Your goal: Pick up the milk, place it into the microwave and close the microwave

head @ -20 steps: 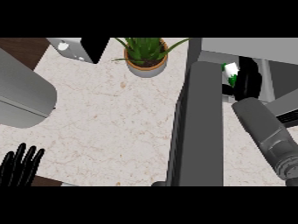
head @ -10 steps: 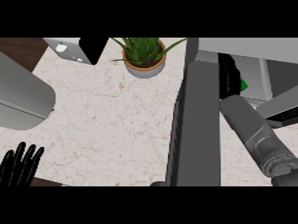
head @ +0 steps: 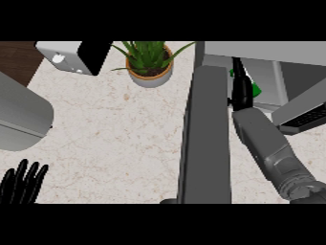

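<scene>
The microwave stands at the right, and its grey door is swung out toward me, seen edge-on. Of the milk only a small green piece shows, inside the cavity just right of the door. My right hand is open, its straight black fingers reaching up along the door's inner side, right beside the milk but not curled round it. The grey right forearm comes up from the lower right. My left hand rests open at the lower left edge, fingers up.
A potted green plant stands at the back, just left of the door. A white and black appliance sits at the back left. A large grey rounded body covers the counter's left side. A dark keypad panel slants at the far right.
My right hand and forearm have swung left, still in the microwave's opening but nearer the door's inner side. The green milk stays in the cavity. The left hand has not moved.
</scene>
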Robot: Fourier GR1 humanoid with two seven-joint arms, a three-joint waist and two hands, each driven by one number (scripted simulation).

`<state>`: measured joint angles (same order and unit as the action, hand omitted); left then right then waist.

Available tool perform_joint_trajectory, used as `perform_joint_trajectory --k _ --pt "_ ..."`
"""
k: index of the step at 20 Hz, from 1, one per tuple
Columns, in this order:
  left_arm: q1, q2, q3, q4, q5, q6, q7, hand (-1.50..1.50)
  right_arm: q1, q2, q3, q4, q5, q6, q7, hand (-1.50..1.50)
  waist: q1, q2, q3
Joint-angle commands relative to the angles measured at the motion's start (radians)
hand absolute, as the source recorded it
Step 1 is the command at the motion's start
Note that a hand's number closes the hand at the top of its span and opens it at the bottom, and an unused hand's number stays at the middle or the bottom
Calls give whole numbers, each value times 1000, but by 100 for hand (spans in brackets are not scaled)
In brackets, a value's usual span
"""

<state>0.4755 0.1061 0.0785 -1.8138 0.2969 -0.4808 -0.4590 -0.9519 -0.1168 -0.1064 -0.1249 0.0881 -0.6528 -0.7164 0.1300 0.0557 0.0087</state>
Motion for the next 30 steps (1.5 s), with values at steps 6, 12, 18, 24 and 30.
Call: perform_joint_trajectory --k 6,12,18,24,30 --pt "41 -23 -18 -72 1 28 38 -150 105 6 -96 -25 -99 253 -164 -150 -47 -19 -2" --pt "83 -18 -4 -86 0 21 35 -150 193 33 -120 -17 -115 294 -287 -150 -64 -29 -4" --pt "94 -24 1 -6 -40 -7 -21 -150 303 19 -128 -30 -126 442 -382 -150 -97 -43 -6" --pt "102 -41 -55 -51 -87 7 29 -150 442 77 -94 -62 -107 536 -486 -150 -117 -51 -7" --pt "77 -37 -58 -96 -99 17 86 -150 509 15 -67 -164 -107 584 -399 -150 -128 -57 -9"
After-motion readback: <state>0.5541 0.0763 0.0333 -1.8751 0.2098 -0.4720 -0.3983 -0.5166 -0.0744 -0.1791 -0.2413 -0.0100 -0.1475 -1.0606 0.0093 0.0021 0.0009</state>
